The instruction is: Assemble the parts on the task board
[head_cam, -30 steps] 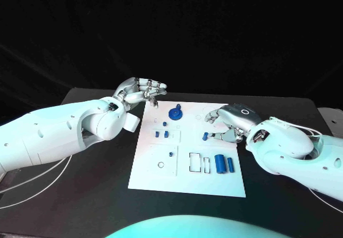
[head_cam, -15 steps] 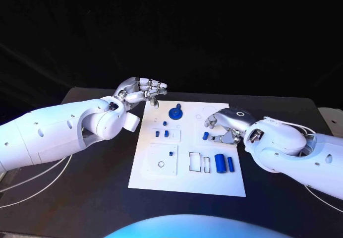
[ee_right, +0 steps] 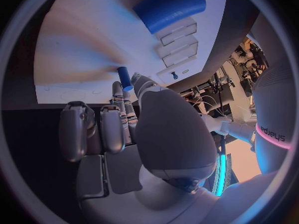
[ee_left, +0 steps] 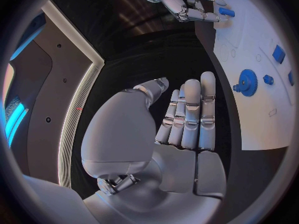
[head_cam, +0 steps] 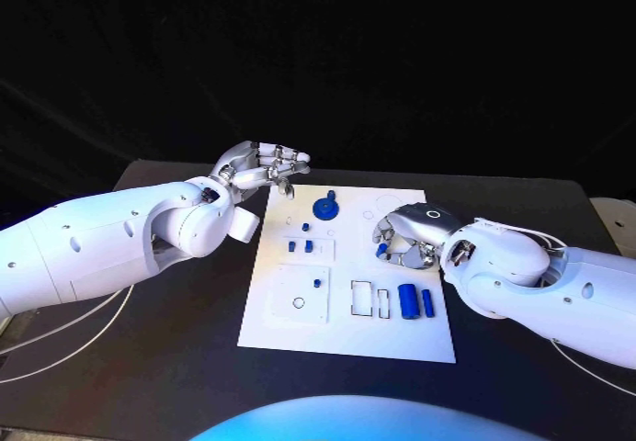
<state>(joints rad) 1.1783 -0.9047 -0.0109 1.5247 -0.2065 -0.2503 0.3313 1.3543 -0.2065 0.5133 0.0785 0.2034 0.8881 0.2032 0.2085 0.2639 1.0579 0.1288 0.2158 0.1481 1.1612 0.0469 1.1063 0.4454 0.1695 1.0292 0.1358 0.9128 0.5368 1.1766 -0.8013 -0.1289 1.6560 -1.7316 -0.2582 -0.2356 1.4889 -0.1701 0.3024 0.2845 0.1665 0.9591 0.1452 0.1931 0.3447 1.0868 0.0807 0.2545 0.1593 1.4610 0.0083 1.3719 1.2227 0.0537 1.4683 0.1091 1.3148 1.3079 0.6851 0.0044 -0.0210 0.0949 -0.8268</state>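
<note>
Right hand pinches a small blue peg over the white board, just inside its right edge. Beside it lie a blue gear and two blue cylinders. Left hand hovers empty, fingers curled, at the board's far left corner above bare table.

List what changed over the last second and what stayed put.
The right robot hand, pinching a small blue peg, shifted left, farther over the task board. The left robot hand stayed at the board's far left corner; the blue gear did not move.
</note>
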